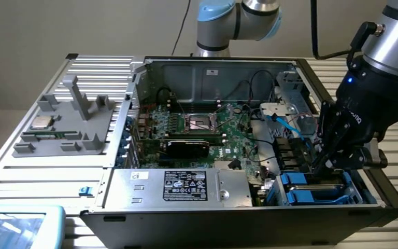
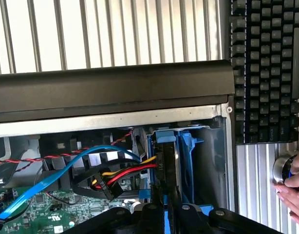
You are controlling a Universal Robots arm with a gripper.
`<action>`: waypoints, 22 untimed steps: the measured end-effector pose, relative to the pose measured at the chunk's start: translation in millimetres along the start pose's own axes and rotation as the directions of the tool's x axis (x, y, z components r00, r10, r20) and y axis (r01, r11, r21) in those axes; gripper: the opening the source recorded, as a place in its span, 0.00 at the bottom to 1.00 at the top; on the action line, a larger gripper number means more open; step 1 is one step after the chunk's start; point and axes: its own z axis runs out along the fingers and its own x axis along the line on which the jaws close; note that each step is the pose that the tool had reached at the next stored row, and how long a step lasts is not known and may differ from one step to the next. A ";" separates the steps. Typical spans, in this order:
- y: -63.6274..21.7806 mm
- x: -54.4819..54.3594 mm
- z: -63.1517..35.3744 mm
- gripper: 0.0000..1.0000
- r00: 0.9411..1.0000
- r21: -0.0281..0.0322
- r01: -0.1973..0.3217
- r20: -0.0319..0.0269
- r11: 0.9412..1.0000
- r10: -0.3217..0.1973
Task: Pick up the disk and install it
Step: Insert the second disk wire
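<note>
I have the black two-fingered gripper point(image 1: 329, 165) down in the drive bay at the front corner of the open black computer case point(image 1: 254, 218), on the exterior view's right. Its fingers are drawn close together, pinching the top edge of the flat grey hard drive in its bright blue plastic carrier point(image 2: 165, 161), which stands on edge in the bay. I judge the pick done and the install well along: the disk is in its slot, though I cannot tell whether it is fully seated.

Just beside it sits a second blue carrier point(image 1: 310, 196). Crowding the bay are a red, yellow and black power cable bundle point(image 2: 121, 175) and a looping light-blue data cable point(image 2: 66, 168).

Further in lie the green motherboard point(image 1: 206, 124) and the silver box with a black label point(image 1: 178, 185) along the front edge. Beyond the case, a person's hand point(image 2: 293, 187) rests near a black keyboard point(image 2: 266, 68).
</note>
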 end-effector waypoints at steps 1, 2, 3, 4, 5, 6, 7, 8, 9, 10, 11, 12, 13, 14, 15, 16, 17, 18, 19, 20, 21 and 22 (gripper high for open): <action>0.0 0.0 0.1 0.16 1.000 0.000 0.000 0.000 1.000 0.000; 0.0 -0.1 0.2 0.16 1.000 0.000 0.000 0.000 1.000 0.000; 0.2 -0.1 0.6 0.16 1.000 0.000 0.000 0.000 1.000 0.000; 0.5 0.0 1.1 0.16 1.000 0.000 0.000 -0.001 1.000 0.000; 0.9 0.2 1.8 0.16 1.000 0.000 0.000 -0.001 1.000 0.000; 1.1 0.3 2.5 0.16 1.000 0.000 0.000 -0.002 1.000 0.000; 1.4 0.4 3.1 0.16 1.000 0.000 0.000 -0.003 1.000 0.000; 1.8 0.5 3.6 0.16 1.000 0.000 0.000 -0.003 1.000 0.000; 2.1 0.6 4.0 0.16 1.000 0.000 0.000 -0.004 1.000 0.000; 2.4 0.6 4.6 0.16 1.000 0.001 0.000 -0.006 1.000 0.000; 2.5 0.7 5.1 0.16 1.000 0.001 0.000 -0.007 1.000 0.000; 2.8 0.9 5.5 0.16 1.000 0.001 0.001 -0.009 1.000 -0.001; 3.0 0.9 6.2 0.16 1.000 0.001 0.001 -0.011 1.000 -0.001; 3.0 1.0 6.9 0.16 1.000 0.001 0.001 -0.013 1.000 -0.001; 3.1 1.1 7.5 0.16 1.000 0.002 0.001 -0.016 1.000 -0.001; 3.2 1.2 8.5 0.16 1.000 0.002 0.001 -0.018 1.000 -0.001; 3.3 1.3 9.5 0.16 1.000 0.002 0.002 -0.020 1.000 -0.001; 3.3 1.4 10.4 0.16 1.000 0.002 0.002 -0.021 1.000 -0.002; 3.4 1.5 11.2 0.16 1.000 0.002 0.002 -0.022 1.000 -0.002; 3.4 1.5 12.0 0.16 1.000 0.002 0.002 -0.024 1.000 -0.002; 3.5 1.7 13.0 0.16 1.000 0.002 0.002 -0.025 1.000 -0.002; 3.6 1.8 14.0 0.16 1.000 0.003 0.002 -0.026 1.000 -0.002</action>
